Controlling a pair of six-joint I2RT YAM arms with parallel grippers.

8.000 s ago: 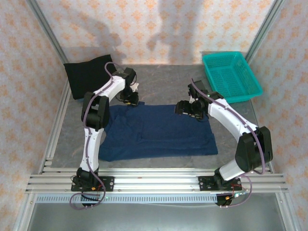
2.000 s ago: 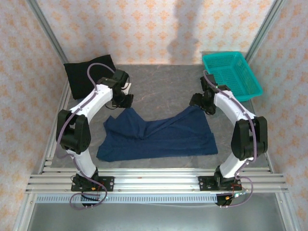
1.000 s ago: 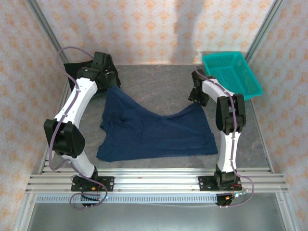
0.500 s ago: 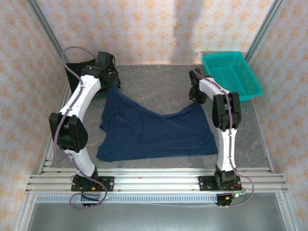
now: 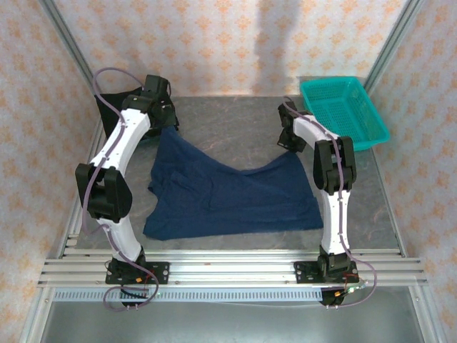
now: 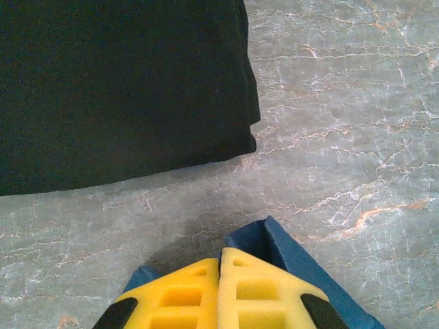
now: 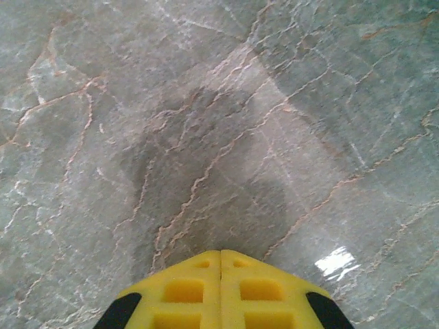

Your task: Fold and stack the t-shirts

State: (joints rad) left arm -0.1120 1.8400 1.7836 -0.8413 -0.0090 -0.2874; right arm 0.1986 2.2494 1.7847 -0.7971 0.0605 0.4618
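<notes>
The navy blue t-shirt lies rumpled across the middle of the table, its back-left corner lifted. My left gripper is shut on that corner; in the left wrist view the navy cloth pokes out around the closed yellow pads. A black t-shirt lies folded at the back left, just beyond the held corner. My right gripper is down at the shirt's back-right corner. Its yellow pads are pressed together with nothing between them.
A teal mesh basket stands at the back right corner. Metal frame posts and patterned walls close in the table on three sides. Bare grey marble stretches between the two grippers.
My right gripper has gone from wide open to shut, holding nothing, and moved well across and down. The left gripper keeps the navy corner near the black t-shirt, now much higher and further across.
</notes>
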